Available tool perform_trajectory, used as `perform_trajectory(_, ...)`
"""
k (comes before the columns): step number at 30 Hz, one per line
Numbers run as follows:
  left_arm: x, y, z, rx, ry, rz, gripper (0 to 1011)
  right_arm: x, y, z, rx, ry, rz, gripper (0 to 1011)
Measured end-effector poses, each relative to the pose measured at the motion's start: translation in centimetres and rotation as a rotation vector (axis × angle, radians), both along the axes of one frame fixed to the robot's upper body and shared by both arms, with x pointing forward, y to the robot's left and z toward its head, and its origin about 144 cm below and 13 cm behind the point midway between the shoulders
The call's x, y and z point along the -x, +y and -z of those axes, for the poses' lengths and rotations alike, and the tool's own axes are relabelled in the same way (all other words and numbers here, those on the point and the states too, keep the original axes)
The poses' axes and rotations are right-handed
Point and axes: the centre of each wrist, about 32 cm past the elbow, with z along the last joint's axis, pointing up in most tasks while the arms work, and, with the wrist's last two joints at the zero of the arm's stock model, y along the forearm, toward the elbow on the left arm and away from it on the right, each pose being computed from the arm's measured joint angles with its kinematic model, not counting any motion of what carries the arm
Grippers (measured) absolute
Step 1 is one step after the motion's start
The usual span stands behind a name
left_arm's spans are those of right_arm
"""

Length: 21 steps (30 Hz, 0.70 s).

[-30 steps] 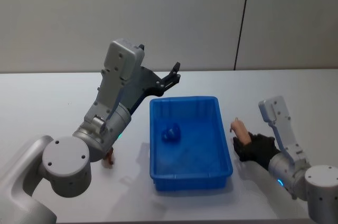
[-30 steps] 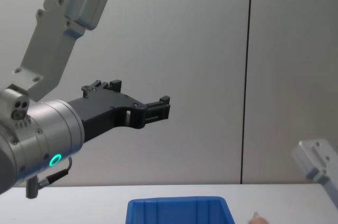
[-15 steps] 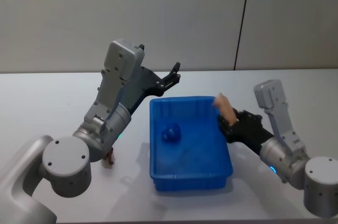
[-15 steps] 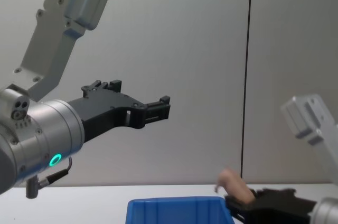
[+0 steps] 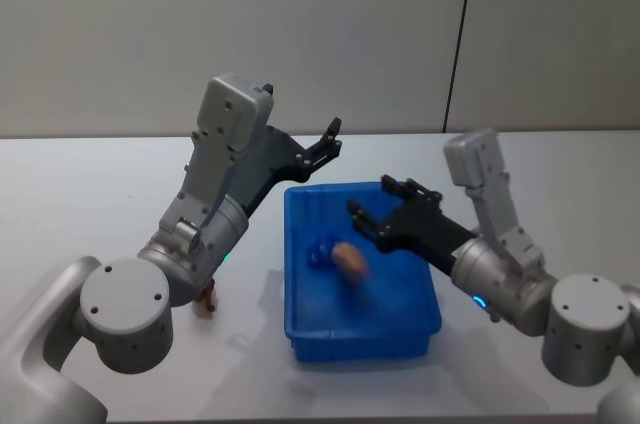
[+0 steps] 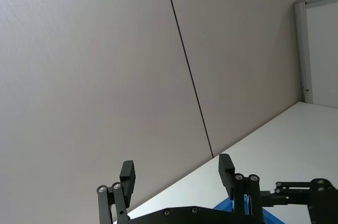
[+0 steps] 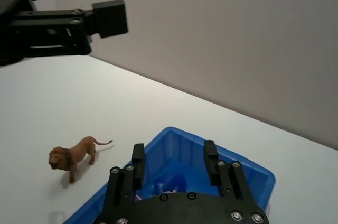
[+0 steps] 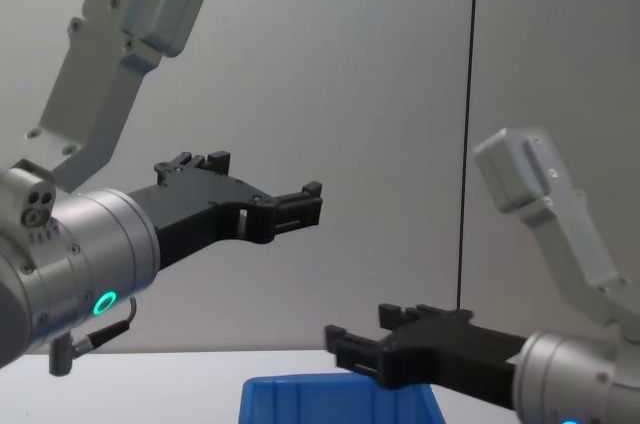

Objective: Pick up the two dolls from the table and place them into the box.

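The right end effector (image 5: 369, 194) is hovering over the box (image 5: 365, 342) with its fingers apart. The pale doll (image 5: 350, 258) is showing, blurred, inside near the centre. I judge the cleanest exit is rising straight up before swinging toward 3 o'clock, clearing the rim. The lion doll (image 7: 72, 156) is standing on the bench (image 5: 90, 184) at the box's 8 o'clock. The left end effector (image 5: 332, 137), fingers apart, is hanging high at 11 o'clock.

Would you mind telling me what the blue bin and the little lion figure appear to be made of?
The blue bin looks like moulded plastic: uniform bright colour, thick rolled rim, soft sheen. The lion figure seems hard plastic or rubber, matte, judging by its thin stiff tail; I cannot tell which.
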Motion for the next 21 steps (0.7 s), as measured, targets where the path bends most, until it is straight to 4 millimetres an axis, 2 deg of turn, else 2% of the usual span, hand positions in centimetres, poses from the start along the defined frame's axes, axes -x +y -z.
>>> perform_trajectory(5, 0.0, 0.0, 0.0, 0.0, 0.0, 0.0, 1001, -0.44, 0.54, -0.06, -0.009, 0.002, -0.029, 799)
perform_trajectory(6, 0.0, 0.0, 0.0, 0.0, 0.0, 0.0, 1001, -0.48, 0.59, -0.06, -0.009, 0.003, -0.029, 799)
perform_trajectory(13, 0.0, 0.0, 0.0, 0.0, 0.0, 0.0, 1001, -0.57, 0.74, 0.0, -0.002, 0.019, -0.004, 998)
perform_trajectory(21, 0.0, 0.0, 0.0, 0.0, 0.0, 0.0, 1001, -0.14, 0.39, 0.09, 0.015, 0.038, 0.07, 1001)
